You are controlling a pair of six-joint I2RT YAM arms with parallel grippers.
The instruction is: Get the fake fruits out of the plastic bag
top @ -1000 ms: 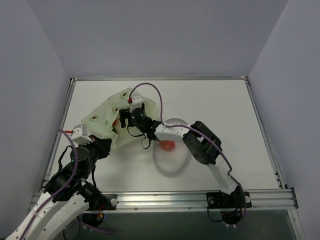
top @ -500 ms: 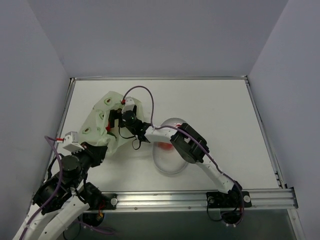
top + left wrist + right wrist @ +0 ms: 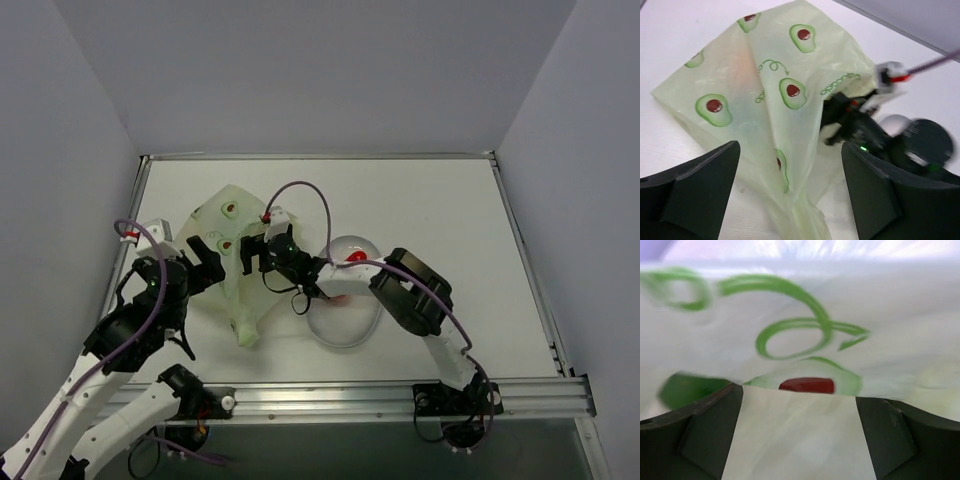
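The plastic bag (image 3: 236, 275), pale yellow-green with avocado prints, lies crumpled on the table left of centre. My left gripper (image 3: 207, 262) is open at its left side. In the left wrist view the bag's (image 3: 775, 100) twisted tail lies loose between the spread fingers of the left gripper (image 3: 790, 200). My right gripper (image 3: 250, 256) is open at the bag's right edge, and the blurred bag film (image 3: 805, 315) fills the right wrist view above the right gripper (image 3: 799, 435). A faint orange tint (image 3: 742, 67) shows through the film. A red fruit (image 3: 338, 297) sits in the dish, partly hidden by the right arm.
The clear oval dish (image 3: 345, 335) stands right of the bag, under the right arm's forearm (image 3: 410, 295). The right arm's purple cable (image 3: 310, 190) loops above the bag. The table's raised rim (image 3: 320, 157) runs along the back and sides.
My left gripper has opened and let go of the bag, then moved up and away from the near edge. The bag has slumped flatter, its tail now trailing toward the near side.
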